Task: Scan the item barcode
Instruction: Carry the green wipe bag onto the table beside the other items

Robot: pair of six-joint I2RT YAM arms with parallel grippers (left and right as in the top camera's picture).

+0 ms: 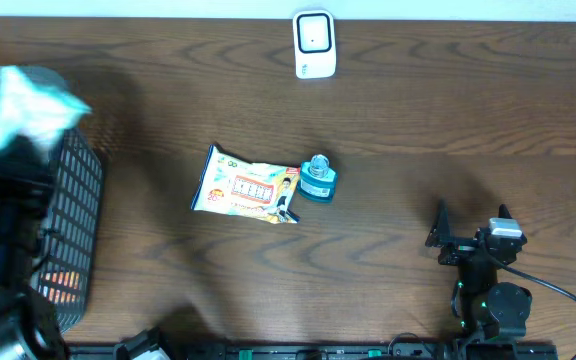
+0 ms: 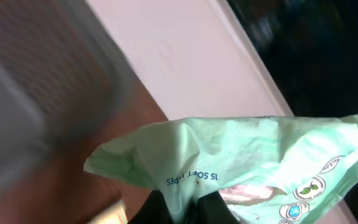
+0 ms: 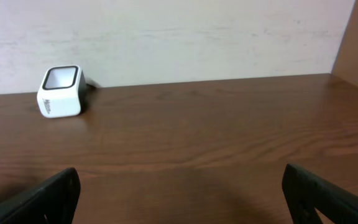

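My left gripper is shut on a pale green pack of wipes, holding it up over the black basket at the far left. In the left wrist view its dark fingers pinch the pack's crumpled edge; blue print reads "15 soft wipes". No barcode shows on it. The white scanner stands at the table's far edge, well to the right of the pack. My right gripper rests open near the front right, nothing between its fingers, facing the scanner from afar.
A black mesh basket stands at the left edge under the left arm. A white and orange snack packet and a small blue jar lie side by side mid-table. A pale wall runs behind the scanner.
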